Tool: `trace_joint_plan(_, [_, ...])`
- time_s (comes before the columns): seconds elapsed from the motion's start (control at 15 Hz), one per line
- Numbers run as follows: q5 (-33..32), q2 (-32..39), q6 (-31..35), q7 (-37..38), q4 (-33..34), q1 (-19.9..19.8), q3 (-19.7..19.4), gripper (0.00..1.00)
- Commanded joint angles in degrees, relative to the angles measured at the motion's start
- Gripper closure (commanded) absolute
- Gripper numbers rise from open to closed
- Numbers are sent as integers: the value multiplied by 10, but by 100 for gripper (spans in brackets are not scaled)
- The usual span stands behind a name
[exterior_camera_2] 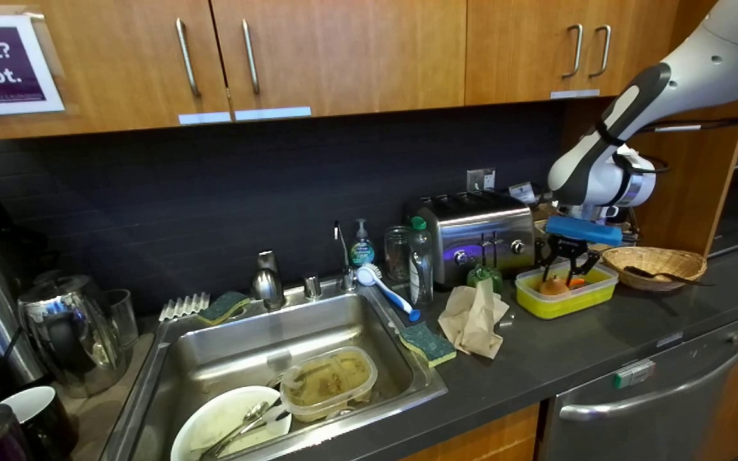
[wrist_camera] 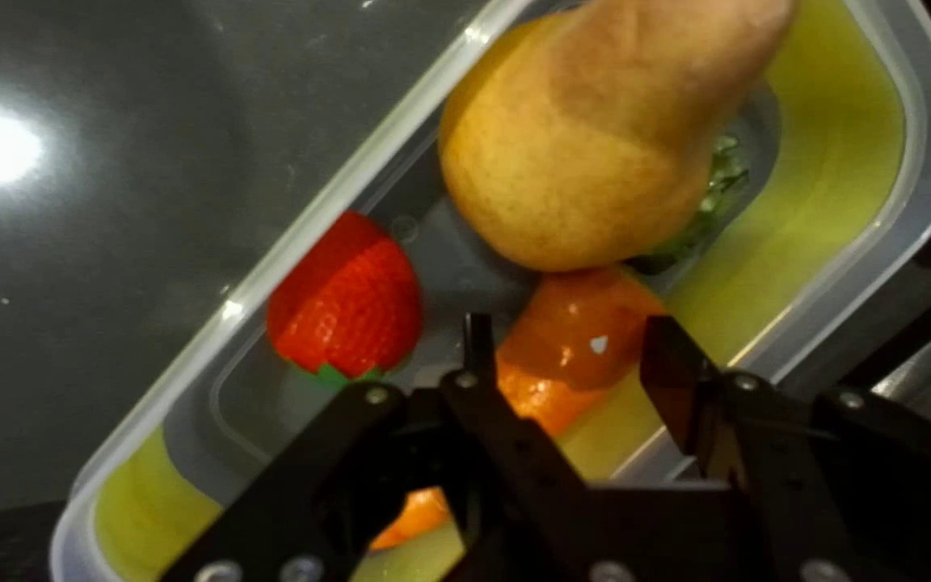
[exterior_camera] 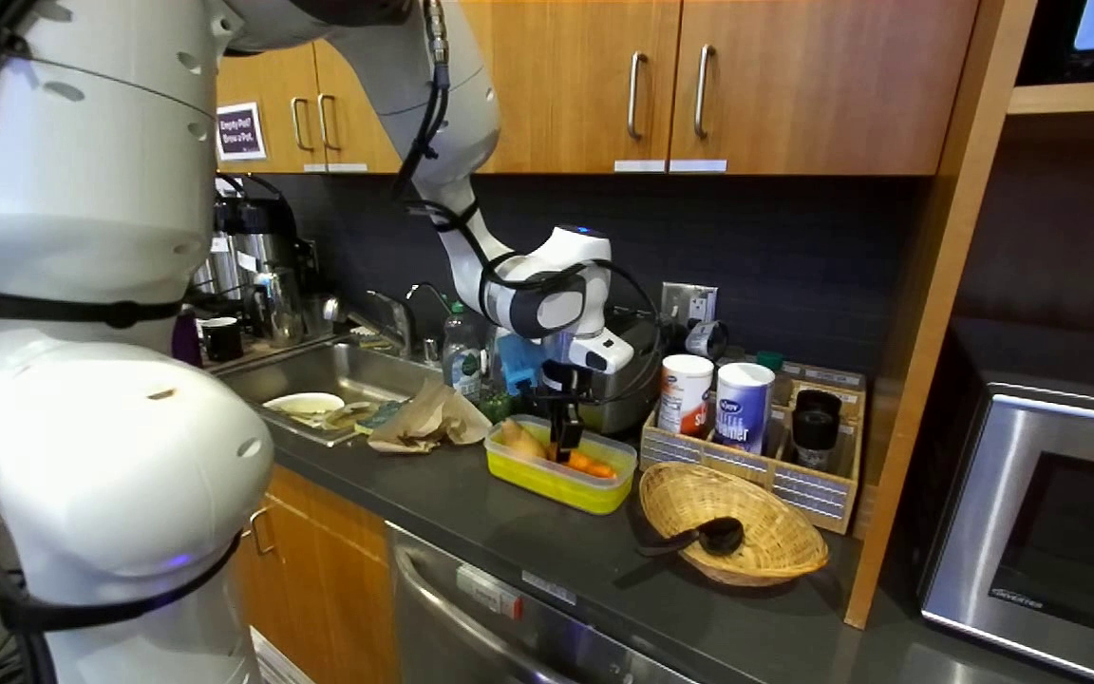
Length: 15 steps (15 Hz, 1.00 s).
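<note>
On the bench (wrist_camera: 110, 339), in the wrist view, a strawberry (wrist_camera: 344, 295), a carrot (wrist_camera: 550, 380) and a pear (wrist_camera: 579, 153) are being held by a plastic container (wrist_camera: 845, 162). The carrot — its long axis slanting up rightward — is being straddled by the spread hand (wrist_camera: 569, 333), contact being hard to judge.

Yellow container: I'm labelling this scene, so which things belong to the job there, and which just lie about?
Likely in the job:
gripper
yellow container
orange item
pear
strawberry

Likely lying about:
wicker basket
black utensil
brown paper
toaster

Exterior views share container (exterior_camera_2: 558, 308); wrist close above.
</note>
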Motion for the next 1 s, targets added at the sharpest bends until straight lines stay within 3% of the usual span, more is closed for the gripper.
trace_joint_plan(0.0, [-11, -35, 20, 17, -32, 3, 3, 73])
trace_joint_plan(0.33, [-10, -46, 27, 18, -41, 1, 6, 73])
trace_joint_plan(0.47, [-10, -46, 27, 20, -41, 1, 6, 24])
trace_joint_plan(0.6, [-11, -45, 27, 24, -41, 1, 6, 22])
trace_joint_plan(0.8, [-12, -38, 25, 30, -37, 0, 4, 3])
trace_joint_plan(0.93, [-13, -36, 23, 33, -37, -1, 3, 0])
